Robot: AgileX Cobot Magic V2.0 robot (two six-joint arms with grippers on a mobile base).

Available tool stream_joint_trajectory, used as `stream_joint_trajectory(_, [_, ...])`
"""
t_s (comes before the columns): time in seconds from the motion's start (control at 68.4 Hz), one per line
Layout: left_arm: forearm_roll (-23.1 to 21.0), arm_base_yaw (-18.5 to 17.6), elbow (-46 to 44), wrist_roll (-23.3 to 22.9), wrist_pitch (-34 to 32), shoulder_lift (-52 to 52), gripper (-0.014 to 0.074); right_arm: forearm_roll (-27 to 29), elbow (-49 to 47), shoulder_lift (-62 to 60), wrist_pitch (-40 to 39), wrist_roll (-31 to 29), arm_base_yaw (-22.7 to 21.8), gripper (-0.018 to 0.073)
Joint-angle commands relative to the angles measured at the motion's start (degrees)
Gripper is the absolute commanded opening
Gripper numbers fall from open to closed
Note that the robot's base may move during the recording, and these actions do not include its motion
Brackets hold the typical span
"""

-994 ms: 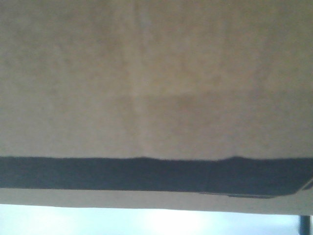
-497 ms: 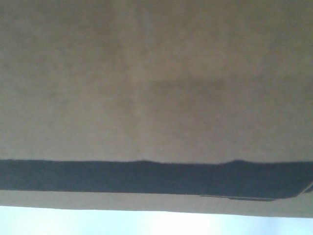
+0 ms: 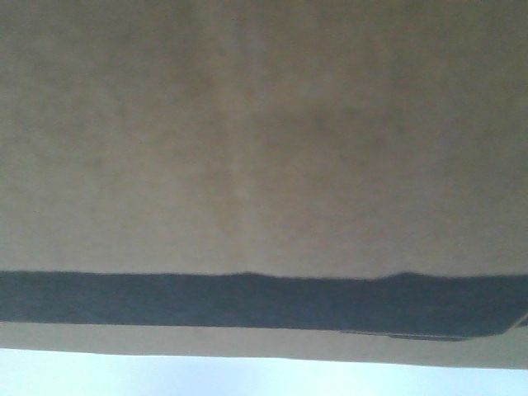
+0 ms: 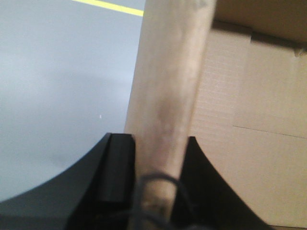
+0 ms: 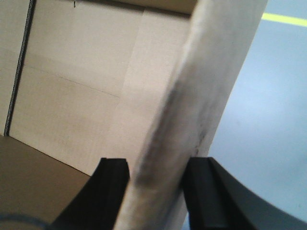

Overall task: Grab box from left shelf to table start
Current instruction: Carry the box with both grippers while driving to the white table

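The box (image 3: 247,140), brown cardboard with a black printed band low on its face, fills nearly the whole front view, very close to the camera. In the left wrist view my left gripper (image 4: 158,153) is shut on the box's upright wall (image 4: 168,81), one black finger (image 4: 119,163) on each side. In the right wrist view my right gripper (image 5: 157,175) is shut on the opposite wall (image 5: 211,81) of the box in the same way. The box's open inside (image 5: 72,96) shows beside each wall. The left shelf is out of view.
Grey floor (image 4: 57,86) with a yellow line (image 4: 110,5) lies outside the box in the left wrist view. The right wrist view has the same floor (image 5: 268,120) and a yellow line (image 5: 285,19). A pale strip (image 3: 247,375) runs under the box in the front view.
In the front view the box's black band has sunk slightly lower in the frame. The dark post at the lower right corner has gone out of sight.
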Motion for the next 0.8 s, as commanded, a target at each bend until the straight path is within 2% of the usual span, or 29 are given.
stream_joint_trajectory(0.0, [-18.22,-2.39,-2.39,7.01,-6.22,-0.27,-0.0092,4.53,-1.94,0.53,-12.61,-4.83,0.27,0.0067])
stream_joint_trajectory(0.789, [-18.22,-2.39,-2.39,7.01,-6.22,-0.27,-0.0092,4.53,-1.94,0.66,-12.62,-4.83,0.27,0.0067])
